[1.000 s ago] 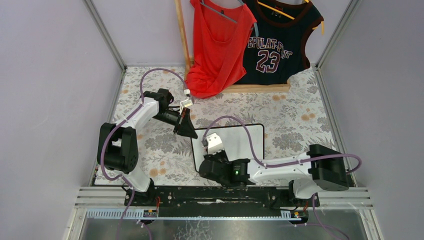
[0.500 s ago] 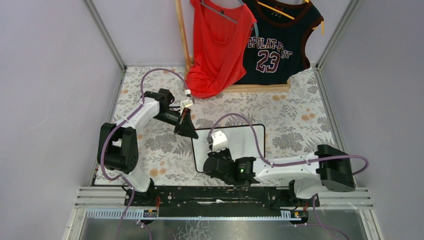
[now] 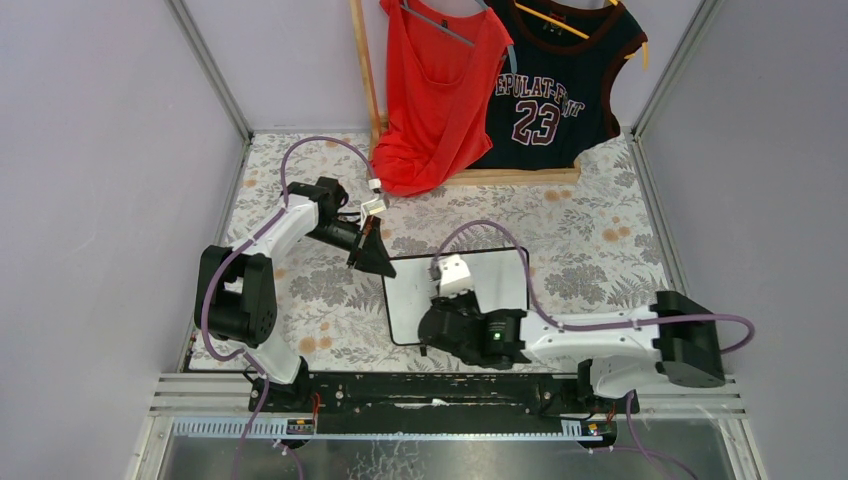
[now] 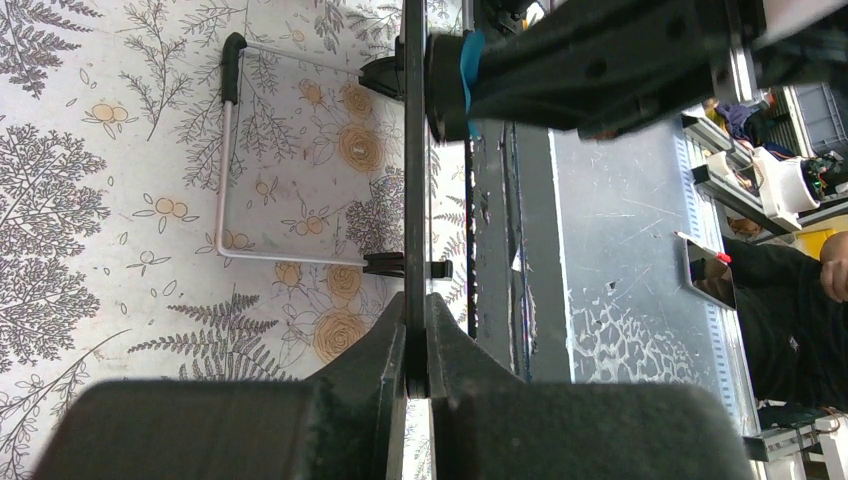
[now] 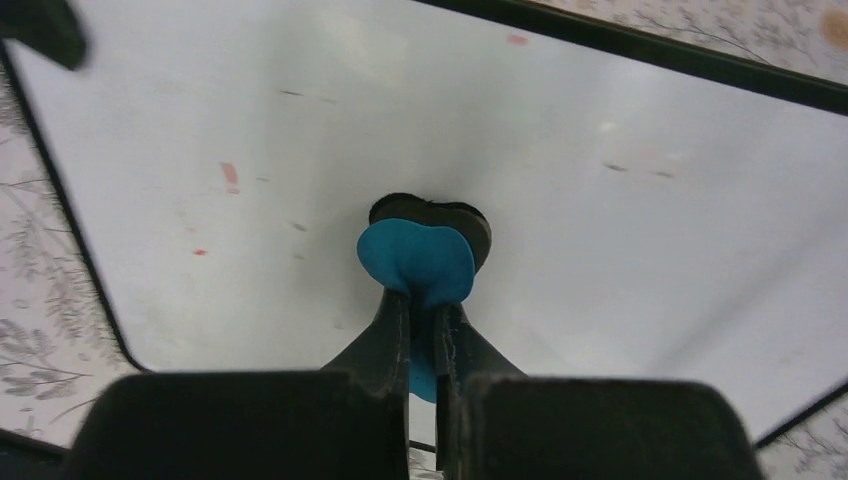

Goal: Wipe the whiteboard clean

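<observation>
**While left gripper (image 4: 416, 312) pinches the whiteboard (image 3: 500, 282) edge, right gripper (image 5: 422, 300) presses eraser (image 5: 415, 262) to its face**

Where the top view shows the table (image 3: 600, 232) with its flowered cover, the whiteboard sits at the centre of the frame, just above the arm bases. Its white face is turned toward the camera and its thin black frame has rounded corners. Whether it lies flat or leans cannot be settled from these views.

Left gripper: pressed together on the whiteboard's black frame at the board's upper left corner in the top view. The left wrist view shows the board edge-on as a thin dark line running up the middle of the frame, caught between the two fingers. A wire stand (image 4: 228, 170) reaches out from the board over the table at upper left of that view.

Right gripper: pinching a blue eraser with a dark pad. In the right wrist view the eraser touches the white face near the middle of the frame. In the top view this arm lies across the lower part of the board.

Board surface: mostly white, with a few small red flecks (image 5: 229, 172) at left and one near the top edge.

Background: a red top (image 3: 440, 90) and a dark jersey (image 3: 555, 95) numbered 23 hang on a wooden rack (image 3: 365, 70) at the upper centre, well apart from the board.
</observation>
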`<state>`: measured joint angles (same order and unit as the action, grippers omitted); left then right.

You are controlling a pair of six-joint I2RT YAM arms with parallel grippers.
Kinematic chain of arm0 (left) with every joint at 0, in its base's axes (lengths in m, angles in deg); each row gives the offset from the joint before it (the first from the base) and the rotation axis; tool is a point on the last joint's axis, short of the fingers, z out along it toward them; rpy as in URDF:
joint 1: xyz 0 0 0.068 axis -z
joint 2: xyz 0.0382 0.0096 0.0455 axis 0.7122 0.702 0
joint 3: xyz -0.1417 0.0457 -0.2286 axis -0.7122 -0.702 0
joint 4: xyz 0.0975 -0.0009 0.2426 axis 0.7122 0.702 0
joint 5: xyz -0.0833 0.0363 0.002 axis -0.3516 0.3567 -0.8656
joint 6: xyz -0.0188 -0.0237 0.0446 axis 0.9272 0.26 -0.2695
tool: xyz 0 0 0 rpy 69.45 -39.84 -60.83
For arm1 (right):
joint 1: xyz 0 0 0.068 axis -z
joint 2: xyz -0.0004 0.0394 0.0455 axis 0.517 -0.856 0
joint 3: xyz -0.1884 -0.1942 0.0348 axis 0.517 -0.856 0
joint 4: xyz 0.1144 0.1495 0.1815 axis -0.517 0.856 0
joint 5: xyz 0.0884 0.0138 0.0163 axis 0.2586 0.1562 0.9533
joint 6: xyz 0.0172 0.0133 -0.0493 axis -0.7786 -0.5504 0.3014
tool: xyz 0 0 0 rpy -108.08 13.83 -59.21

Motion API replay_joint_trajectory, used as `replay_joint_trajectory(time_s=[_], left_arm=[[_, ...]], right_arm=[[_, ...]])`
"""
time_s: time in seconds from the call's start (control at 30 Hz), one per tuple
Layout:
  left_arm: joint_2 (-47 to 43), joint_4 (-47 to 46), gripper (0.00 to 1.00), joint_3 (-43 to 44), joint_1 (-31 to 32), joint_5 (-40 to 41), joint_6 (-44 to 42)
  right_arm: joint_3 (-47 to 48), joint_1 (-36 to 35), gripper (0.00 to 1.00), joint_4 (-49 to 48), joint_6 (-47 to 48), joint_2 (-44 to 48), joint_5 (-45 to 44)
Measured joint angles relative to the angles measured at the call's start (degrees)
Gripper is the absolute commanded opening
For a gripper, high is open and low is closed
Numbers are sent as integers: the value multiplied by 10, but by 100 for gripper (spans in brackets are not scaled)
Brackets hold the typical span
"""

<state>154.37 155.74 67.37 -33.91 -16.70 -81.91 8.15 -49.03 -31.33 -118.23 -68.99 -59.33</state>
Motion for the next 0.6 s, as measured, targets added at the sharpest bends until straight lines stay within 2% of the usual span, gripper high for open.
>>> replay_joint_trajectory(time_s=[0.3,0.6], left_arm=[[0,-2,0,0,-3,4,2],[0,-1,0,0,-3,3,2]], right_arm=[[104,-13,0,-103,64,-143,62],[109,-10,0,-117,77,-147,76]])
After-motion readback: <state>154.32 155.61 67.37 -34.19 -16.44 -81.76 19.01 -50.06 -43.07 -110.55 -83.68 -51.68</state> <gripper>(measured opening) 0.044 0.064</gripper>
